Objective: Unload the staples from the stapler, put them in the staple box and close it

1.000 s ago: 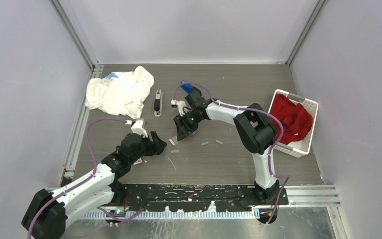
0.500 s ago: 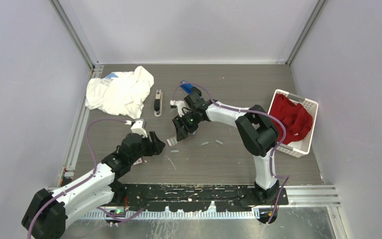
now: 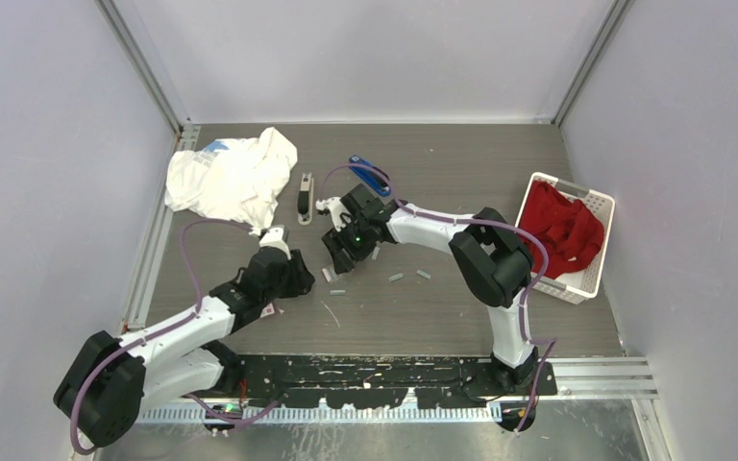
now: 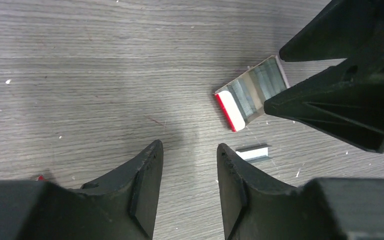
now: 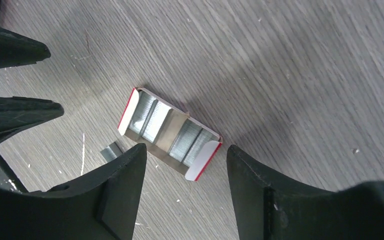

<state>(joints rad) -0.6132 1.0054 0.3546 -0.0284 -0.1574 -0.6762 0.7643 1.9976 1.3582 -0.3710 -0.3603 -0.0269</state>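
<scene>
1. Dark wood-grain tabletop (image 3: 442, 317), grey walls; white cloth (image 3: 231, 178) far left, basket (image 3: 591, 272) right.
2. Low over mid-tabletop, left hand (image 4: 189, 146) and right hand (image 5: 185, 150) face each other, fingers spread, holding nothing.
3. A strip of staples (image 4: 252, 151) lies between them, beside the box (image 5: 170, 132).

Grey-brown wood-grain tabletop (image 3: 461, 163), flecked with pale specks.
The left tool (image 4: 190, 147) and right tool (image 5: 185, 152) are matte black; the arms are white with black joints and purple cables (image 3: 187, 245). The small box (image 5: 203, 160) is white with red ends and silvery inside, and a strip of staples (image 4: 252, 151) by it is silvery-grey. The stapler (image 3: 305, 197) is dark with silver. At ten o'clock lies a white cloth (image 3: 231, 178); at three o'clock a white perforated basket (image 3: 596, 206) holds a red cloth (image 3: 557, 226). A blue object (image 3: 370, 175) shows at twelve o'clock.
</scene>
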